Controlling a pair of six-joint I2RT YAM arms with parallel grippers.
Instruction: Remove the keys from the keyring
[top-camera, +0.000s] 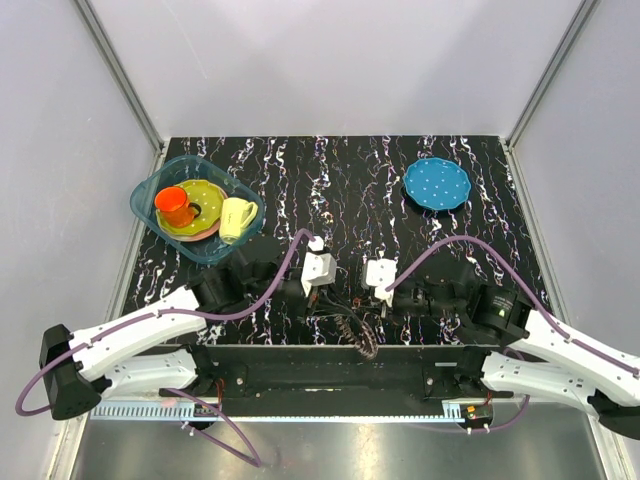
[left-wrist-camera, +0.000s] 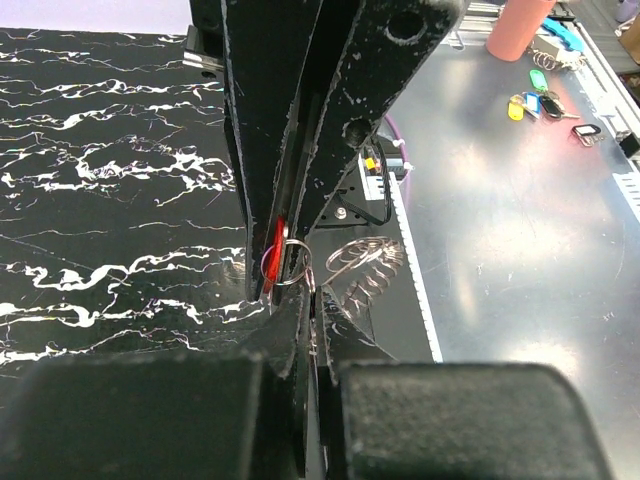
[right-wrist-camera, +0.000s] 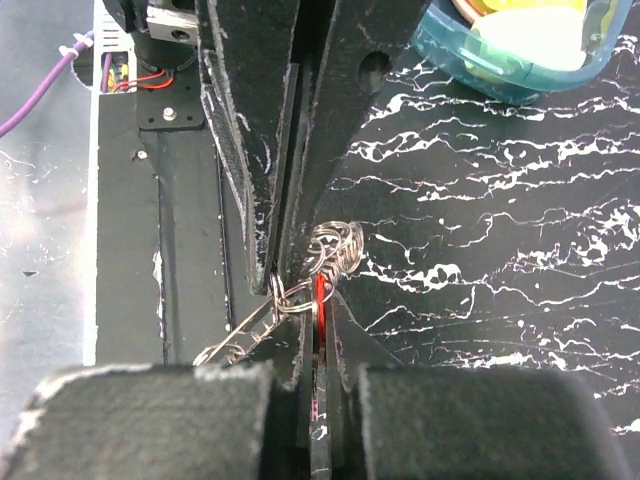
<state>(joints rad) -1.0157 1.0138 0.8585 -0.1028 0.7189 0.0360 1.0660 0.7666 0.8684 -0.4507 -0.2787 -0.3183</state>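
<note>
My two grippers meet tip to tip over the table's front edge. The left gripper (top-camera: 330, 297) (left-wrist-camera: 312, 297) is shut on a small silver ring (left-wrist-camera: 287, 263) of the keyring (top-camera: 362, 338), a wire loop fringed with small rings (left-wrist-camera: 364, 262) that hangs below and beside the fingers. The right gripper (top-camera: 362, 298) (right-wrist-camera: 320, 305) is shut on the red key (right-wrist-camera: 320, 297), which stands edge-on between its pads and also shows in the left wrist view (left-wrist-camera: 278, 248). The key is threaded on the small ring (right-wrist-camera: 290, 295). The loop (right-wrist-camera: 232, 337) trails to the lower right.
A blue tub (top-camera: 150, 215) at the back left holds an orange cup (top-camera: 174, 205), a yellow plate (top-camera: 203, 195) and a cream mug (top-camera: 237, 216). A blue dotted plate (top-camera: 436, 183) lies at the back right. A pink cup (left-wrist-camera: 518, 28) and coloured key tags (left-wrist-camera: 545, 100) lie on the metal bench.
</note>
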